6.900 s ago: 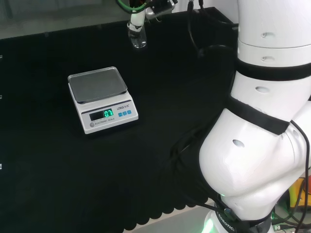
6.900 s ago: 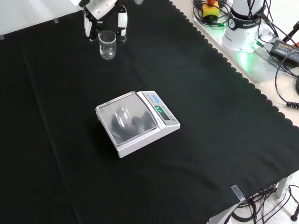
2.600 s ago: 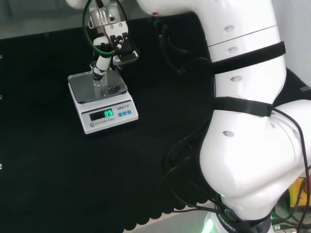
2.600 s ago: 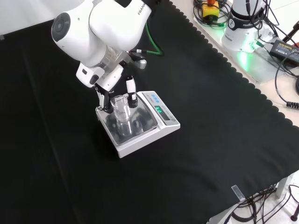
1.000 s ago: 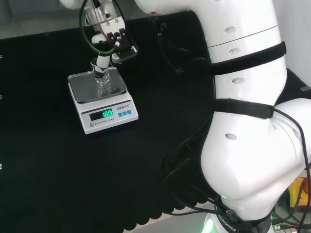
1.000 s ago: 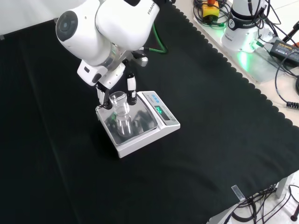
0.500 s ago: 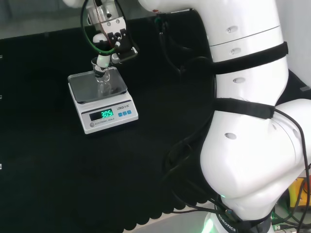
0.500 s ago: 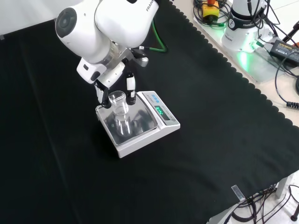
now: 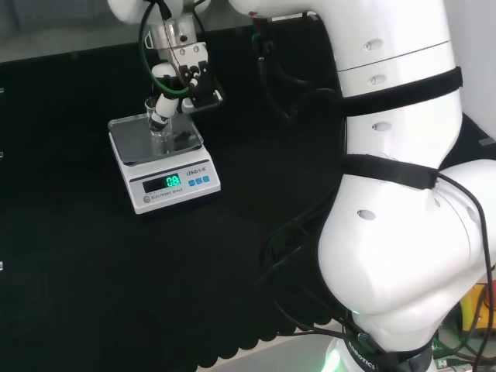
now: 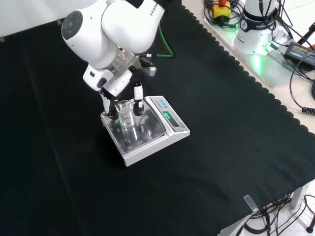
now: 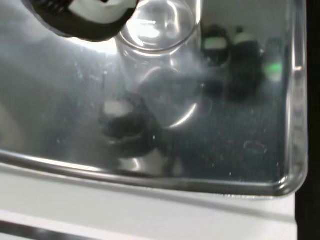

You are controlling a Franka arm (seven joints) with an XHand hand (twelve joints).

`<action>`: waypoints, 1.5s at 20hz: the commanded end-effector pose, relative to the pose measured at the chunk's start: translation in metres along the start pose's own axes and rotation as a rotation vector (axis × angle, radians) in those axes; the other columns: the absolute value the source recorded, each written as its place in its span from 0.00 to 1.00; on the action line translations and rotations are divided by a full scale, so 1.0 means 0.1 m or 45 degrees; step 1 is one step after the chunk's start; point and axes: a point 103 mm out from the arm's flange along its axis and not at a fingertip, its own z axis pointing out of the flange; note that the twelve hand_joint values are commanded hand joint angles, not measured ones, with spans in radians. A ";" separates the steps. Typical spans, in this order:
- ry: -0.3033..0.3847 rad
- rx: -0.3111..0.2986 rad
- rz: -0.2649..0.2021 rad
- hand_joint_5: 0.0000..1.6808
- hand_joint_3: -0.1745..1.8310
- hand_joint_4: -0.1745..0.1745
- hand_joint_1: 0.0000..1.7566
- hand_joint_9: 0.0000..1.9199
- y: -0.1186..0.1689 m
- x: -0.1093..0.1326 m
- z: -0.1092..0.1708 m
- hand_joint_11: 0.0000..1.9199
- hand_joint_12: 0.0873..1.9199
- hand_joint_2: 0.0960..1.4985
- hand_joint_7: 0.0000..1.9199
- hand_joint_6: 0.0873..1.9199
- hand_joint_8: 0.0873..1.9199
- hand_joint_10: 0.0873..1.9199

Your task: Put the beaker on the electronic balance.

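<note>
Now | beaker (image 10: 125,114) just over balance (image 10: 170,138) pan | hand (image 10: 114,88) fingers round it

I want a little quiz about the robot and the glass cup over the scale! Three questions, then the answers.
1. True or false: the beaker is on the electronic balance.
2. Where are the fingers of the hand? A) on either side of the beaker B) flat on the cloth C) on the buttons
3. Fill in: the beaker is held ____, not tipped over.

Key: 1 false; 2 A; 3 upright
</note>
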 end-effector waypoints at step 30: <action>-0.242 -0.062 -0.021 0.32 0.00 0.22 0.46 0.46 -0.08 0.19 0.13 0.56 0.47 0.58 0.39 0.49 0.47 0.29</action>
